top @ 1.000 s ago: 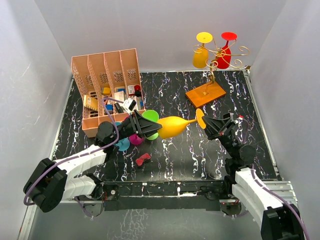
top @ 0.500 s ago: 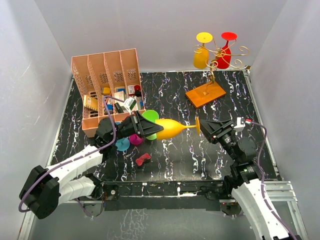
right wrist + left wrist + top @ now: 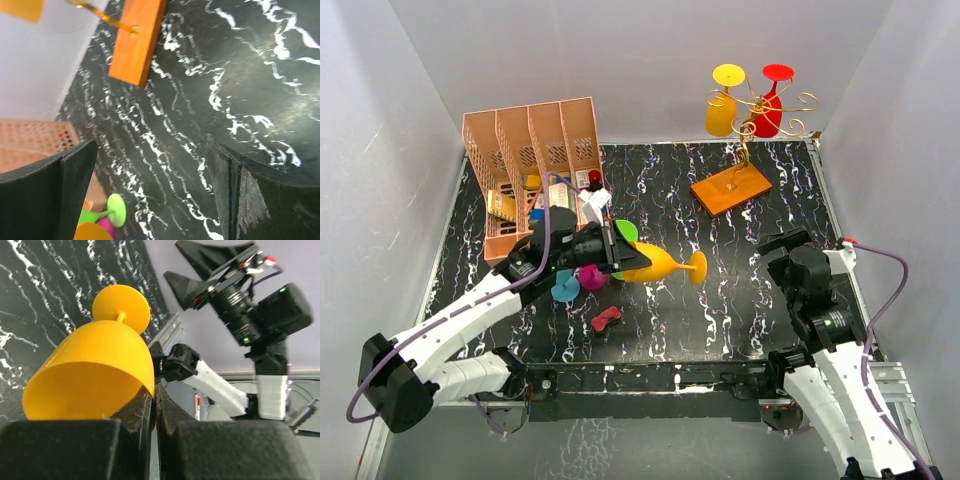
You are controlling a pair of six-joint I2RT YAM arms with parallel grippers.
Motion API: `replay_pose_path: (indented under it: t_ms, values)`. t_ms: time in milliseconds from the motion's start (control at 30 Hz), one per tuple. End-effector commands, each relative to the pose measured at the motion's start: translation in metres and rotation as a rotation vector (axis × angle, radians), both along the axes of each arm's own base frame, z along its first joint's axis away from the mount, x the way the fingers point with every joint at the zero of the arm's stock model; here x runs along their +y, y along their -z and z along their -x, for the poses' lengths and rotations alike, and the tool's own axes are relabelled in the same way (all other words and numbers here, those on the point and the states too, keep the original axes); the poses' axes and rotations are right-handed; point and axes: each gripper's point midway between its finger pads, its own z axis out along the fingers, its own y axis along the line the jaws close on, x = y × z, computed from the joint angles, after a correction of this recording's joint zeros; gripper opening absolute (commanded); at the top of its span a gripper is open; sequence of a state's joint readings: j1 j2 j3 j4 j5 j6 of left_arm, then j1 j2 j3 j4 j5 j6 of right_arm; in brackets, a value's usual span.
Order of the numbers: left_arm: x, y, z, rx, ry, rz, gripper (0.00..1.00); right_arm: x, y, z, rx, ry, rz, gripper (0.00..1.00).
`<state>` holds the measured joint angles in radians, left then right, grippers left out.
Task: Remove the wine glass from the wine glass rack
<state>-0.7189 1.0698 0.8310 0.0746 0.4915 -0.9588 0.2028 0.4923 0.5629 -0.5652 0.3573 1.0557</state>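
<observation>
The yellow-orange wine glass [image 3: 665, 265] is held on its side over the middle of the table, foot pointing right. My left gripper [image 3: 630, 262] is shut on its rim; in the left wrist view the fingers [image 3: 140, 412] pinch the bowl's wall [image 3: 95, 370]. My right gripper [image 3: 782, 247] stands open and apart from the glass, to its right, with only tabletop between its pads [image 3: 150, 170]. The wine glass rack [image 3: 750, 110] stands at the back right on its wooden base [image 3: 731, 188], with a yellow glass [image 3: 722, 105] and a red glass [image 3: 770, 105] hanging from it.
A pink slotted file organiser [image 3: 535, 170] with small items stands at the back left. Green, pink and blue glasses [image 3: 565, 285] lie under my left arm. A small red object [image 3: 607, 319] lies nearer the front. White walls enclose the table.
My right gripper opened, let go of the glass's foot and drew back to the right. My left gripper shut on the rim and carried the glass slightly left.
</observation>
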Motion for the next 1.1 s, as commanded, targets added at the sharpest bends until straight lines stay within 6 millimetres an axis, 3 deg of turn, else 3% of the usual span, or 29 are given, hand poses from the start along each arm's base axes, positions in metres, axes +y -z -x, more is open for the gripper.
replay_pose_path:
  t_ms: [0, 200, 400, 800, 1067]
  values:
    - [0.003, 0.031, 0.002, -0.015, 0.007, -0.232, 0.0, -0.03, -0.012, 0.003, 0.046, 0.144, 0.092, 0.98]
    - [0.003, 0.062, 0.002, -0.046, -0.018, -0.526, 0.0, -0.019, -0.021, -0.002, 0.034, 0.073, 0.098, 0.98]
    - [0.012, 0.085, 0.001, -0.078, -0.032, -0.806, 0.0, 0.001, -0.035, -0.007, -0.092, -0.134, 0.228, 0.98]
    - [0.017, 0.09, 0.003, -0.128, 0.001, -1.049, 0.0, -0.006, -0.03, -0.003, -0.094, -0.111, 0.253, 0.98]
    - [0.012, 0.099, 0.004, -0.115, 0.036, -1.076, 0.0, -0.006, -0.029, -0.003, -0.092, -0.111, 0.258, 0.98]
